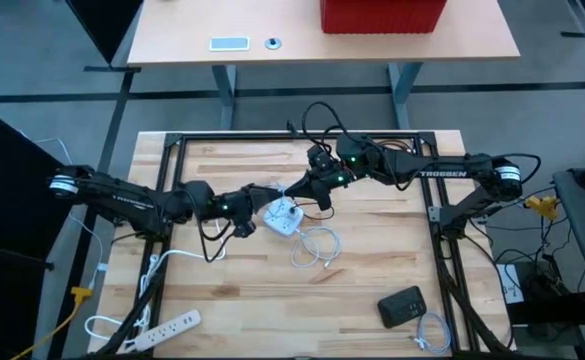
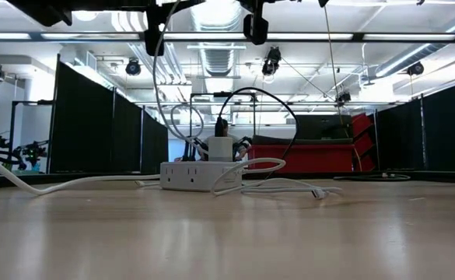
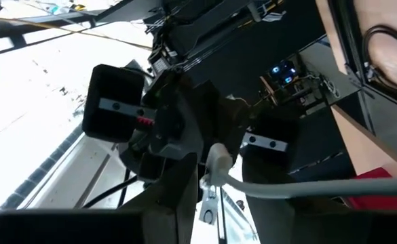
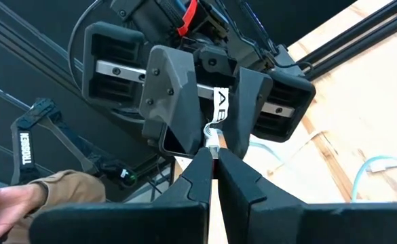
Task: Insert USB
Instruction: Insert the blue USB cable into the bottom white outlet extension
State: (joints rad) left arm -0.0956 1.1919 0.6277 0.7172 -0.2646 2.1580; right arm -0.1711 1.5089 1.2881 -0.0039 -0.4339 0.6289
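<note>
The white USB cable [image 4: 220, 105] is lifted between my two grippers, which meet tip to tip above the table's middle. Its metal plug [image 4: 213, 144] points at my right gripper [image 4: 212, 161], which is shut on it. My left gripper [image 4: 218, 102] faces it and is closing on the white cable just behind the plug. In the high view the left gripper [image 1: 270, 193] and the right gripper [image 1: 304, 188] hover just beyond the white power hub [image 1: 282, 216], which lies flat on the table. In the low view the hub [image 2: 200, 175] carries a white adapter [image 2: 221, 148]. My left gripper is closing on the white cable [image 3: 215, 161] just behind the plug, between its two fingers [image 4: 173, 95], coming level from the table's left. The cable is lifted clear and trails away slack. My right gripper pinches the metal plug tip [image 4: 214, 139] between its fingertips [image 4: 197, 169], coming level from the table's right. The plug is clear of the table.
A loose white cable loop [image 1: 317, 245] lies near the hub. A white power strip [image 1: 167, 325] sits at the near left, a black device [image 1: 402, 305] and coiled cable [image 1: 432, 335] at the near right. A person's hand [image 4: 8, 200] shows beyond the table.
</note>
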